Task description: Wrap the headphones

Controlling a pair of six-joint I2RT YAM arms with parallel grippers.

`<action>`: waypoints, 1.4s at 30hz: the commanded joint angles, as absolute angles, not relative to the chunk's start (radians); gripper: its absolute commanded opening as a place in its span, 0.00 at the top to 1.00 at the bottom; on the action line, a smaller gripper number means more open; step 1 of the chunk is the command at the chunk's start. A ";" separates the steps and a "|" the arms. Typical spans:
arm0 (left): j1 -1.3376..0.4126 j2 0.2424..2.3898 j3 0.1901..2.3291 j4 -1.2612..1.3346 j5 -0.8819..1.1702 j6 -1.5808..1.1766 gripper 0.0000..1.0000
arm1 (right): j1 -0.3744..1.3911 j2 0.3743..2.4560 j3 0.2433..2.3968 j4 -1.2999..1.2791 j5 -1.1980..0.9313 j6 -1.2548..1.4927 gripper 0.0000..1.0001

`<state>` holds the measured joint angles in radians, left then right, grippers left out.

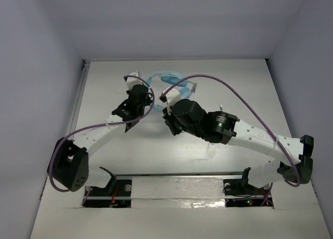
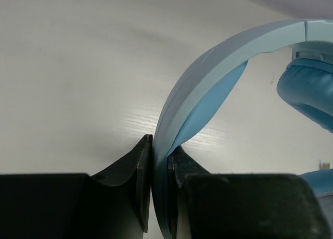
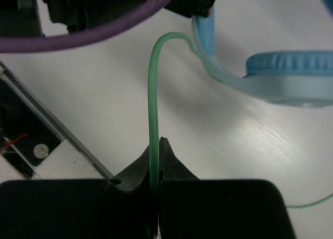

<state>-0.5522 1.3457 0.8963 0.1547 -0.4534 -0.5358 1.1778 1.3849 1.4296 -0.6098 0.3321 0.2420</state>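
Note:
The light blue headphones (image 1: 165, 75) are held up over the far middle of the white table. My left gripper (image 1: 140, 84) is shut on the curved headband (image 2: 208, 67), which runs up from between the jaws (image 2: 158, 163). One padded earcup (image 2: 307, 90) shows at the right of the left wrist view. My right gripper (image 1: 167, 96) is shut on the thin pale green cable (image 3: 154, 93), which rises straight from the fingertips (image 3: 157, 145) and bends right to the headphones. Another earcup (image 3: 291, 75) shows at the upper right of the right wrist view.
Thick purple robot cables (image 1: 244, 106) arc over both arms; one crosses the top of the right wrist view (image 3: 93, 33). A metal rail (image 1: 177, 175) runs along the near table edge by the arm bases. White walls enclose the table on three sides.

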 commanded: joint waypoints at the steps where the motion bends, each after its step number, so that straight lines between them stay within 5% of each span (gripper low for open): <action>1: -0.583 1.312 0.890 0.278 -0.424 -0.473 1.00 | 1.169 1.393 1.502 -0.702 0.461 0.167 1.00; 17: -0.669 1.206 0.844 0.094 -0.201 -0.399 1.00 | 1.019 1.404 1.531 -0.664 0.762 0.068 0.96; 42: -0.698 0.997 0.877 0.034 0.115 -0.382 1.00 | 0.804 1.390 1.353 -0.385 0.454 0.100 0.87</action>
